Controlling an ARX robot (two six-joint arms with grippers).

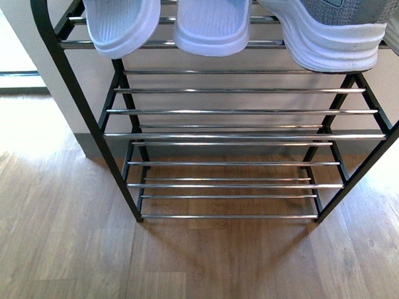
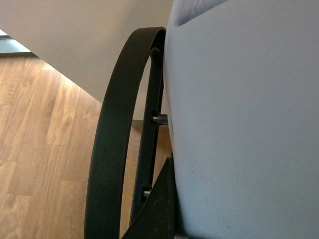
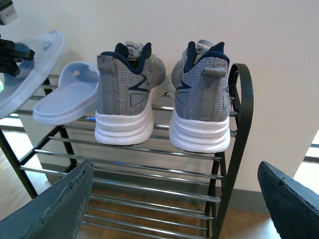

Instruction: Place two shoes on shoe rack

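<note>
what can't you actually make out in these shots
- Front view: the second grey knit sneaker is cut by the right edge; the pale blue slide sandals and first grey sneaker lose their uppers at the top.
- Left wrist view: a pale blue surface fills the right half of the picture, hiding the left hand.
- Right wrist view: the black metal shoe rack loses its lowest tiers behind the right hand.

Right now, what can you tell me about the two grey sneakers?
The two sneakers, one and the other, are grey knit with thick, ridged white soles, navy lining and dark side stripes. They stand upright, side by side but apart, heels toward the right wrist camera, on the top chrome rods of the rack. A pale sandal lies beside them. No gripper touches them.
</note>
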